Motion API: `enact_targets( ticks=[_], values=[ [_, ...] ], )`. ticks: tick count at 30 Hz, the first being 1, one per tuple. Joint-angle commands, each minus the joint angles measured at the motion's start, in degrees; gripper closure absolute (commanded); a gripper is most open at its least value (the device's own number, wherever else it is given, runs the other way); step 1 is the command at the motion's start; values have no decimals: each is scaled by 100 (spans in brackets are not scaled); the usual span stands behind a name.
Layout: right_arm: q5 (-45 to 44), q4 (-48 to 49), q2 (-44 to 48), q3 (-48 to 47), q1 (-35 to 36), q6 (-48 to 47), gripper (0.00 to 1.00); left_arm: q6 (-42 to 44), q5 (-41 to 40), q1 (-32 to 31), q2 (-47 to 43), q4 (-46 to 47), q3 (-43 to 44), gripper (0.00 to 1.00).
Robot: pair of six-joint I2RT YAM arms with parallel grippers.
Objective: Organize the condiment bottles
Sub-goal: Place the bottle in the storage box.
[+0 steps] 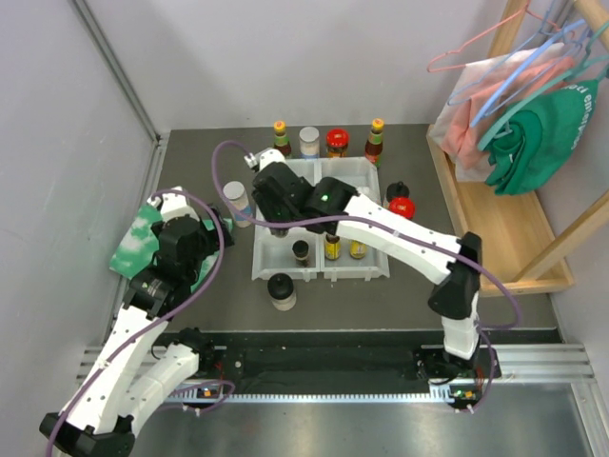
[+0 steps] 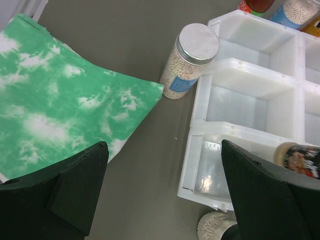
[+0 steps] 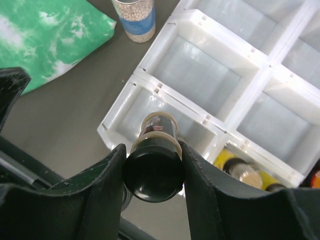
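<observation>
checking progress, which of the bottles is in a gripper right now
The black-capped bottle clamped in the right gripper above the white tray; no other bottle is gripped.

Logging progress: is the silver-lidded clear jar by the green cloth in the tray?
Out: the silver-lidded clear jar stands on the table outside the white plastic tray.

Bottom jar (image 2: 214, 226) cut off, probably grain-filled.

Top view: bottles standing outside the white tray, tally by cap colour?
Yellow-green caps: 2
Pale lids: 2
Red lids: 1
Black caps: 2
Total: 7
</observation>
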State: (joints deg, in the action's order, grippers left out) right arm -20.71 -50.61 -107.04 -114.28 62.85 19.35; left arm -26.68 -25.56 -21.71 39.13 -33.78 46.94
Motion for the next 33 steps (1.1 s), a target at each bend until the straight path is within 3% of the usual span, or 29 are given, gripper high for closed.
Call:
enact_targets(
  ticks=[1,8,26,33],
  values=[
    [-161,43,-668,-656,87,-292,100,101,-178,36,-46,117,17,1],
    [-101,-89,-1328,-895,26,-179,100,49,-291,27,-99,65,35,1],
    [550,261,-1091,177,-580,437,100,-426,-959,36,-354,-173,0,1],
    [673,306,-1178,187,-677,341,100,-540,-1310,27,-415,-164,-18,1]
  ],
)
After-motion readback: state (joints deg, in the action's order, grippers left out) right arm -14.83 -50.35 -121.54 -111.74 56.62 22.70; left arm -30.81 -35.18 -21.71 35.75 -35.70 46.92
